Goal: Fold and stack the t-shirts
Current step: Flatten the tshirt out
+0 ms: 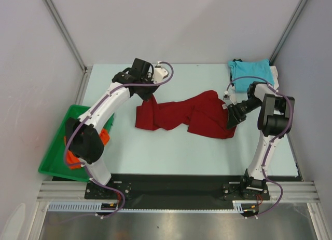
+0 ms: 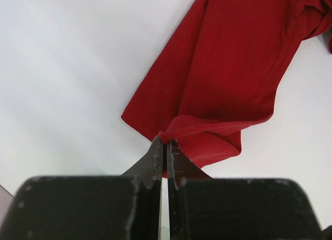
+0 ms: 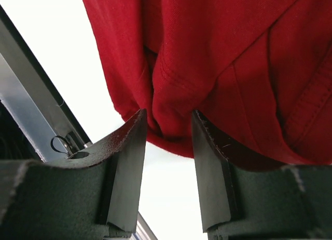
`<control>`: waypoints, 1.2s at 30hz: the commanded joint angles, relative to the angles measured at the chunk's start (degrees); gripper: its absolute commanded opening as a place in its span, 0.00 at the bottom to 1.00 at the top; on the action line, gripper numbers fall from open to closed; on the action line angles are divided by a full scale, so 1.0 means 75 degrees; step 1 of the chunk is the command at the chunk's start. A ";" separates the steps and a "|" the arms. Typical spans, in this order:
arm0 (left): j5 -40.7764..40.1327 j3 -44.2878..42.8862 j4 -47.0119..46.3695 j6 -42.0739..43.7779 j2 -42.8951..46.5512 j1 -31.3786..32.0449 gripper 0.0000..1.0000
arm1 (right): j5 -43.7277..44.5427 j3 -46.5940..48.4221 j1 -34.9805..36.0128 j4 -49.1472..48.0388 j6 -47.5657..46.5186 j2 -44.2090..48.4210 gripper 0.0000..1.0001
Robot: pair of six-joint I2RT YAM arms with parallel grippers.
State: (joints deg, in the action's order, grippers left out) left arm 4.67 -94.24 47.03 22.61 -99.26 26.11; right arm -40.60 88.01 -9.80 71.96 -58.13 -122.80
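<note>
A large dark red t-shirt (image 1: 187, 115) lies crumpled across the middle of the table. My left gripper (image 1: 148, 94) is shut on a pinched edge at its left end; in the left wrist view the left gripper (image 2: 166, 144) clamps that fold, and the dark red t-shirt (image 2: 233, 68) trails away from it. My right gripper (image 1: 231, 118) is at the shirt's right end. In the right wrist view the right gripper (image 3: 168, 115) stands open, with a bunched fold of the dark red t-shirt (image 3: 218, 53) between its fingertips. A folded turquoise t-shirt (image 1: 251, 71) lies at the back right. An orange t-shirt (image 1: 105, 137) shows in the tray behind my left arm.
A green plastic tray (image 1: 57, 146) sits at the table's left edge, partly under my left arm. Grey walls and metal frame posts close in the table on the left, back and right. A black rail runs along the near edge.
</note>
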 commanded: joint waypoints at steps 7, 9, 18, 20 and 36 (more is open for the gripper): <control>-0.0177 -0.0244 -0.0130 0.0196 -0.0007 0.0163 0.00 | -0.0282 0.0441 0.0077 0.0143 -0.0043 -0.0150 0.44; -0.0212 -0.0209 -0.0141 0.0219 0.0016 0.0187 0.00 | -0.0329 0.0453 0.0077 0.0073 0.0004 -0.0185 0.43; -0.0364 -0.0021 -0.0165 0.0325 0.0145 0.0234 0.00 | -0.0552 0.0594 0.0100 0.0248 0.0004 -0.0396 0.40; -0.0388 -0.0010 -0.0188 0.0325 0.0157 0.0245 0.00 | -0.0575 0.0582 0.0100 0.0167 0.0074 -0.0407 0.37; -0.0505 0.0213 -0.0200 0.0395 0.0426 0.0269 0.00 | -0.0680 0.0453 0.0112 -0.0688 0.0871 -0.0068 0.10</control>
State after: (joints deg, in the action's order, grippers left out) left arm 1.61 -93.06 46.81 24.25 -99.44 27.64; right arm -44.36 90.59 -9.17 69.04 -53.54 -125.99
